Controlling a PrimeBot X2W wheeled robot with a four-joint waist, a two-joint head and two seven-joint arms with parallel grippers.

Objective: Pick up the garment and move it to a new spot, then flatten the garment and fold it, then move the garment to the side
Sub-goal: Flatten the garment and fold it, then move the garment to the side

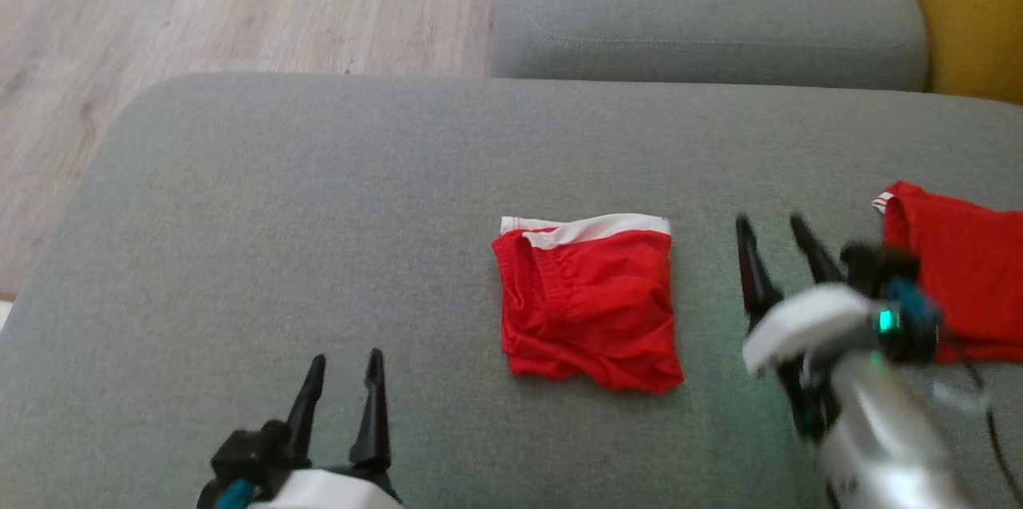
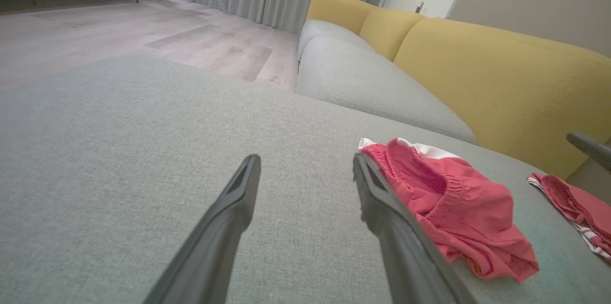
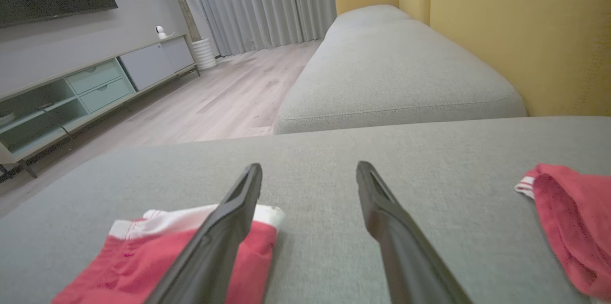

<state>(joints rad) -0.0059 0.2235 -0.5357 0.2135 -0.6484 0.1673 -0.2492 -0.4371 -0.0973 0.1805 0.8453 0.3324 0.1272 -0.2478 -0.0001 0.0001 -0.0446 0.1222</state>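
- our left gripper [image 1: 346,359] and right gripper [image 1: 770,221] both stand apart, empty.
- we should pinch the folded garment [image 1: 590,305] through all layers, so the fold holds.

Garment [image 1: 590,309] on cushion [image 1: 280,237], right pincer [image 1: 769,223] between it and second garment [image 1: 959,269]

The garment [image 1: 587,309] is bright red with a white band at its 12 o'clock edge. The cushion [image 1: 280,253] is plain grey. At 3 o'clock a second cloth [image 1: 959,277] is red with white stripes.
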